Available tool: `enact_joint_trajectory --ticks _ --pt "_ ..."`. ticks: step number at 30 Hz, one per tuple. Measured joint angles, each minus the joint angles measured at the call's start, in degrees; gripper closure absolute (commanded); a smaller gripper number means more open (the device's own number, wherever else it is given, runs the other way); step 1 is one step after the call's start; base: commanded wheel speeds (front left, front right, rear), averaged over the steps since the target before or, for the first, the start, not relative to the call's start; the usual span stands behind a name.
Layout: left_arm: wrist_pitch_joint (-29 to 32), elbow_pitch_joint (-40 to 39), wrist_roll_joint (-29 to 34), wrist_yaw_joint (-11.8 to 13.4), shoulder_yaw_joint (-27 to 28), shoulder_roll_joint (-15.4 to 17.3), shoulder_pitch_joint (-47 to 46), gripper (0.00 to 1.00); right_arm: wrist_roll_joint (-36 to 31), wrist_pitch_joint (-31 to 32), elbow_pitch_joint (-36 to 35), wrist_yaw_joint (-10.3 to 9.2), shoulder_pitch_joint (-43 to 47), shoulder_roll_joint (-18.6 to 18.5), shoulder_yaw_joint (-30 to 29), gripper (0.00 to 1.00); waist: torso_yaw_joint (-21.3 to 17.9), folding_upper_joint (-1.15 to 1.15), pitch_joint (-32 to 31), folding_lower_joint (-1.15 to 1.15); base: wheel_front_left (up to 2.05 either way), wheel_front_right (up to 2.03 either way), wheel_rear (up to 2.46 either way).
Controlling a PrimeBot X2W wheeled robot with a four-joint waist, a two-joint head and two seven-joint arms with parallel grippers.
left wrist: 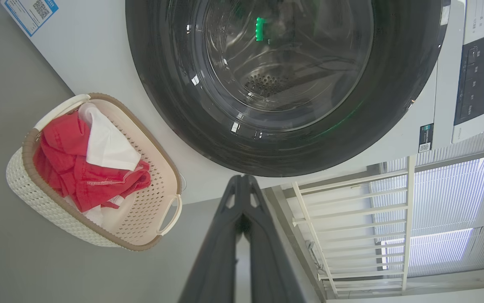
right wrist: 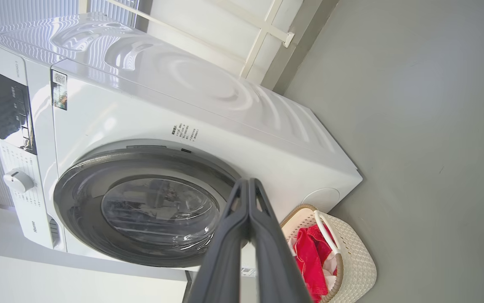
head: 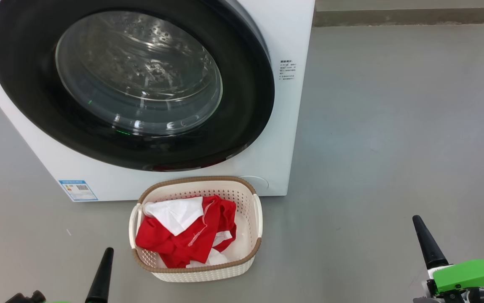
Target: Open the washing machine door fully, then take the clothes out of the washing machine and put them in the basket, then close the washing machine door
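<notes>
Head view: we see the washing machine door (head: pixel 132 80) shut; red-and-white clothes (head: pixel 183 240) lie in the basket (head: pixel 195 180) on the floor (head: pixel 393 126) just before it.
Left wrist view: our left gripper (left wrist: pixel 242 181) is closed, empty.
Right wrist view: our right gripper (right wrist: pixel 248 183) is closed, empty.

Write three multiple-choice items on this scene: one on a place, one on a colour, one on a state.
1. Where are the clothes? A in the drum; B in the basket; C on the floor.
2. What colour is the rim of the washing machine door? A white; B black; C red.
3. How are the left gripper and right gripper? A both shut, empty; B both open; C left holding cloth.
Key: B, red fabric lies inside it; B, its wide ring is glossy black; A, each wrist view shows one pressed closed on nothing.
</notes>
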Motion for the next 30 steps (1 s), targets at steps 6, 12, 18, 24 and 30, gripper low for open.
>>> enact_joint_trajectory --ticks 6,12,18,24,30 --pt "0.9 -0.1 -3.6 0.0 0.4 0.0 -0.2 1.00 3.2 1.2 -0.1 0.00 0.0 0.1 -0.2 1.00 0.0 0.00 -0.1 0.00 0.00 0.00 0.00" --pt "1.9 -0.5 -7.2 0.0 0.7 -0.1 -1.0 1.00 6.5 2.0 -0.4 -0.01 -1.2 0.1 -0.6 1.00 0.0 0.00 -0.2 0.00 0.00 0.00 0.00" --pt "2.7 -0.6 -10.8 0.0 0.9 -0.2 -1.0 1.00 9.7 3.0 -0.5 -0.01 -1.3 0.2 -1.4 1.00 0.1 0.00 -0.4 0.00 0.00 0.00 0.00" --pt "3.7 -0.8 -14.4 0.0 1.2 -0.2 -1.9 1.00 13.0 4.0 -0.8 -0.02 -2.3 0.3 -1.7 1.00 0.1 0.00 -0.5 0.00 0.00 0.00 0.00" --pt "4.7 -1.1 -18.1 0.0 1.5 -0.4 -2.1 1.00 16.2 5.0 -0.9 -0.02 -2.6 0.4 -2.0 1.00 0.1 0.00 -0.6 0.00 0.00 0.00 0.00"
